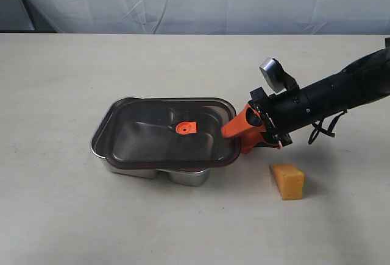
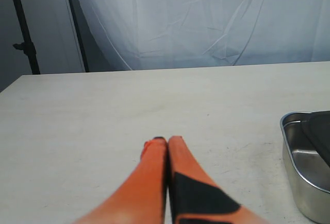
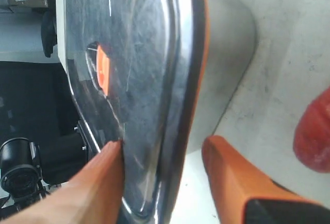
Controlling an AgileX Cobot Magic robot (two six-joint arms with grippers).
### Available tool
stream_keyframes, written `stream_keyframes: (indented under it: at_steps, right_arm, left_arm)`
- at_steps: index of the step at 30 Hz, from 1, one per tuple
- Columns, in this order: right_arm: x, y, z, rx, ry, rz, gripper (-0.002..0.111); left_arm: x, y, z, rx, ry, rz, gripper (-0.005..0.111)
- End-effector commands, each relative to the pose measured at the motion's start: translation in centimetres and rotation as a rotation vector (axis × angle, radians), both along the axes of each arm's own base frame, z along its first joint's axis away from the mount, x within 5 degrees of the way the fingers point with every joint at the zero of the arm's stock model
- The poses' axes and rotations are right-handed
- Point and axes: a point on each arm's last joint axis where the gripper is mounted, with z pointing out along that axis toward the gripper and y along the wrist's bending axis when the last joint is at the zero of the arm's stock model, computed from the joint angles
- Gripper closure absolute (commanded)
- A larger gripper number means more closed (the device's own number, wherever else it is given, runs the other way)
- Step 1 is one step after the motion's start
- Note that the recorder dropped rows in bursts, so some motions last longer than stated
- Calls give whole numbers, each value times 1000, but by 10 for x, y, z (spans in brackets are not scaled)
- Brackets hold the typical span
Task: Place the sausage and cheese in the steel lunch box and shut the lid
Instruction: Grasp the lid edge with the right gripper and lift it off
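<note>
The steel lunch box (image 1: 100, 140) stands left of centre, and the dark lid (image 1: 152, 137) with its orange tab (image 1: 186, 128) lies on it, shifted a little toward the front right. My right gripper (image 1: 234, 136) is open astride the lid's right edge. In the right wrist view one finger (image 3: 98, 183) touches the lid (image 3: 139, 54) and the other stands apart from it. The cheese (image 1: 287, 181) lies on the table in front of that arm. A red rounded thing, likely the sausage (image 3: 315, 134), shows on the table beside the gripper; the exterior view hides it. My left gripper (image 2: 164, 140) is shut and empty.
The left gripper hovers over bare table, with a corner of the lunch box (image 2: 301, 183) to one side. A white cloth backdrop (image 1: 195, 0) hangs behind the table's far edge. The right arm (image 1: 341, 91) reaches in from the right.
</note>
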Motion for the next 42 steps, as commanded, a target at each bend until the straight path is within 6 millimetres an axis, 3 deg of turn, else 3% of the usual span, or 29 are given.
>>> stream_keyframes:
  at_steps: [1,4,8,14,25,42]
  right_arm:
    - [0,1,1,9,-11,13,60]
    - [0,1,1,9,-11,13,74]
    - [0,1,1,8,-8,11,109]
    - [0,0,9,6,-3,-8,109]
    - [1,3,82,121,-175,-96,109]
    - [20,6,156,226,-414,-177,109]
  left_arm:
    - [0,0,0,2,-11,2,107]
    - [0,0,0,2,-11,2,107]
    - [0,0,0,2,-11,2,107]
    - [0,0,0,2,-11,2,107]
    - [0,0,0,2,-11,2,107]
    - [0,0,0,2,-11,2,107]
